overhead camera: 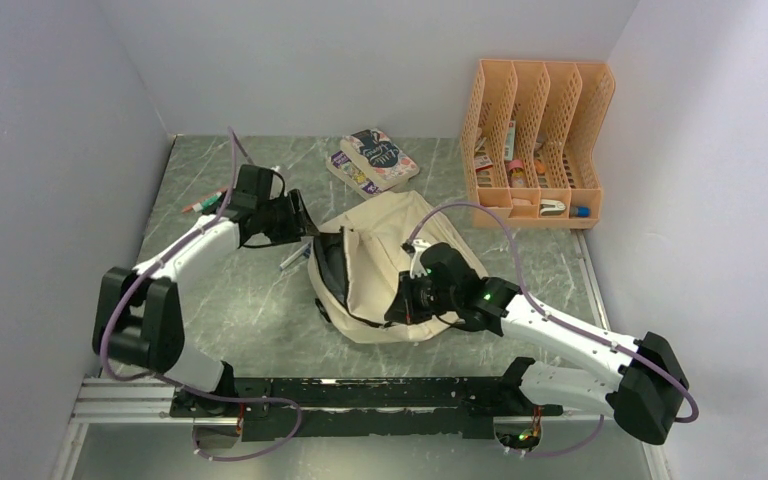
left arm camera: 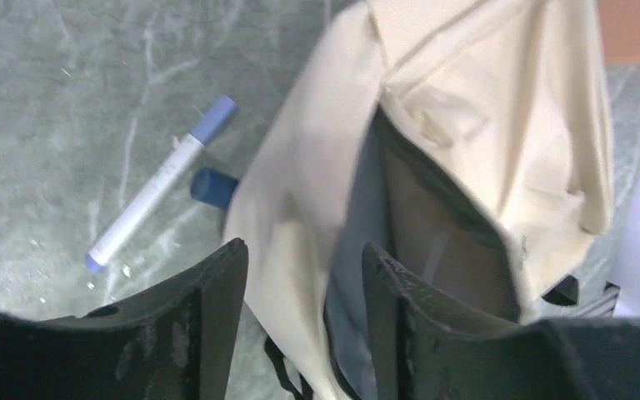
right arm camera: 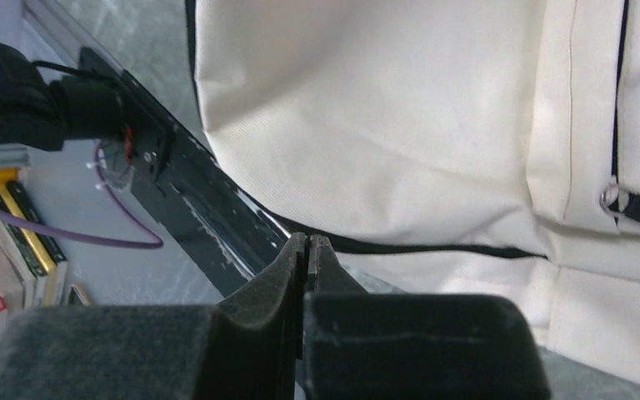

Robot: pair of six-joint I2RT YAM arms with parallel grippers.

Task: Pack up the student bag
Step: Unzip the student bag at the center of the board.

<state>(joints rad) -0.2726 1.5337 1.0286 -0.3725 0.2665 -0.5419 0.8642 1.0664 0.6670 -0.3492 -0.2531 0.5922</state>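
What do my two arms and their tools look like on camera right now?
Both arms, left arm and right arm, have white links with bulky black joint housings. A purple cable loops along each. The right arm shows a small green light near its wrist. The left tool and right tool have matte black, scuffed, wedge-shaped fingers.

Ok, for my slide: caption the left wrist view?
Open left claw at the gaping beige bag, a blue-capped marker lying alongside.

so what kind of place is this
Probably a lab test cell: blank white walls box in a marble-look table, a rail carries the robot arms, and the student bag, books and orange file organizer look staged.
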